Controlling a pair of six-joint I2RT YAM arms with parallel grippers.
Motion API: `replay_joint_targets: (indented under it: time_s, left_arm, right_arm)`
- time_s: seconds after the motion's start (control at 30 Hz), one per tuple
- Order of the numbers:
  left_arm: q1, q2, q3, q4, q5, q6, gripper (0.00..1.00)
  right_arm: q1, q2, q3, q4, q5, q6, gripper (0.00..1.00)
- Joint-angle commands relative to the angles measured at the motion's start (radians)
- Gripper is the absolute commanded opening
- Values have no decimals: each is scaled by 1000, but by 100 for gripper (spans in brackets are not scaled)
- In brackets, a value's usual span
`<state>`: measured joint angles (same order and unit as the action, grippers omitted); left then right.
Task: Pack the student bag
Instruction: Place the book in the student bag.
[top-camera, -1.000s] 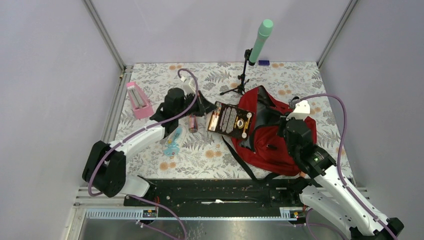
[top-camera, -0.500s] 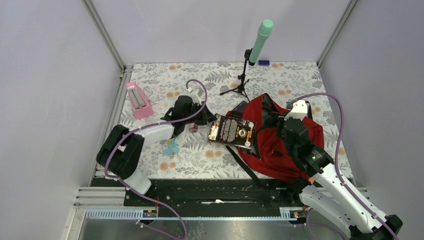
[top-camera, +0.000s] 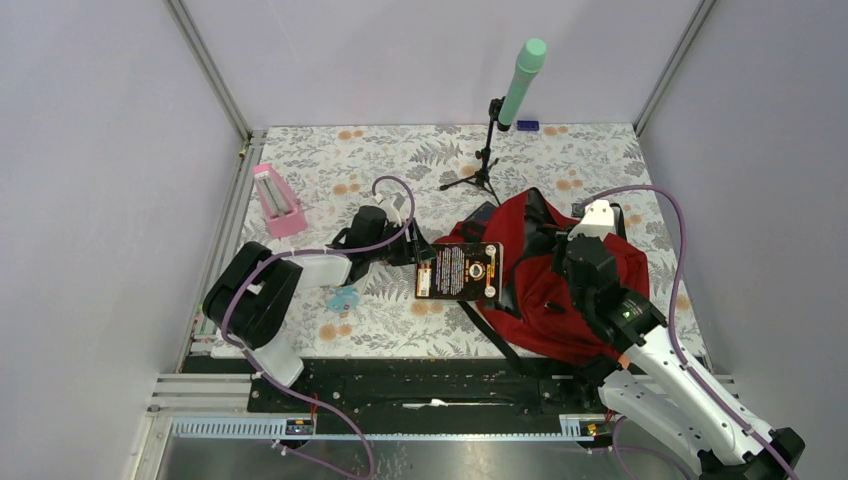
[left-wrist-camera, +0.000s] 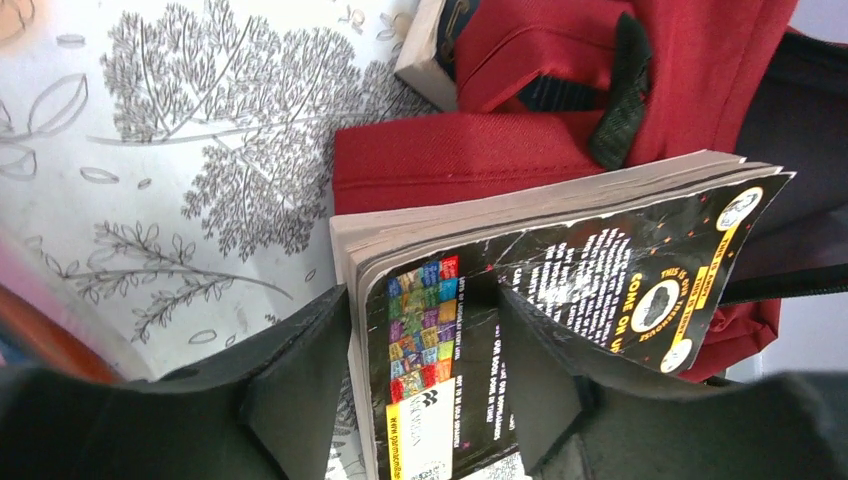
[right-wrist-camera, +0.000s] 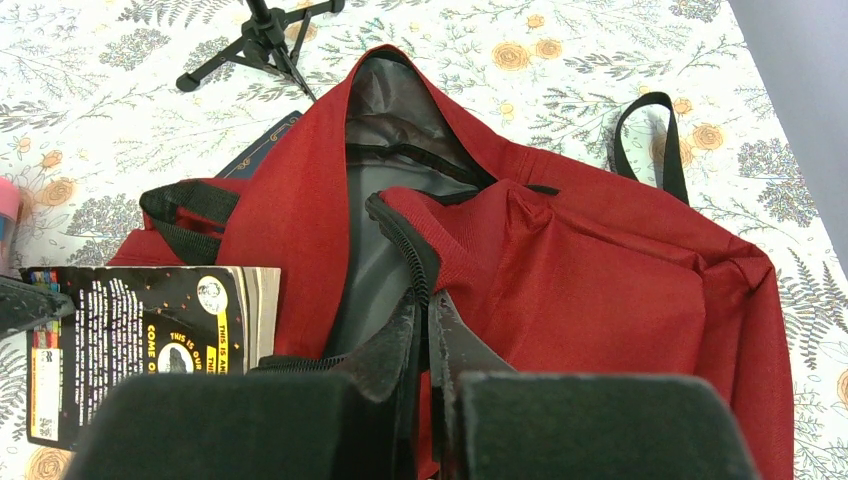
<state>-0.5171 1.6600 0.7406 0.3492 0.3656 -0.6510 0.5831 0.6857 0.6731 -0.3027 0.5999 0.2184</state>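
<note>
The student bag (top-camera: 560, 290) is a dark-red backpack lying at centre right, its main pocket gaping and showing grey lining (right-wrist-camera: 385, 180). My right gripper (right-wrist-camera: 425, 305) is shut on the bag's black zipper edge and holds that rim up. A black paperback book (top-camera: 458, 272) lies flat against the bag's left side, partly on a red shoulder strap (left-wrist-camera: 470, 165). My left gripper (left-wrist-camera: 420, 385) is open around the book's near end. One finger stands by the page edge, the other over the cover.
A pink box (top-camera: 277, 200) lies at the far left. A small black tripod (top-camera: 483, 165) holding a green cylinder (top-camera: 522, 80) stands behind the bag. A light-blue item (top-camera: 343, 298) lies under my left arm. Another book's corner (right-wrist-camera: 262, 150) pokes from beneath the bag.
My left arm swung the book down and nearer, laying it flat by the bag's left edge, and its jaws spread apart. The right gripper stayed shut on the zipper edge.
</note>
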Motion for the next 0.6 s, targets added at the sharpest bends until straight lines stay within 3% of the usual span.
replay_joint_targets:
  time_s: [0.0,0.23,0.57]
  left_arm:
    - [-3,17,-41,117,28,-30,61]
    - [-8,51,-77,218,89,-65,69]
    - [-53,114,-67,219,71,-79,79]
  right_arm:
    - [-5,0,24,35,-4,9,0]
    - [-6,5,30,35,-3,6,0]
    - [-5,9,43,35,-3,1,0]
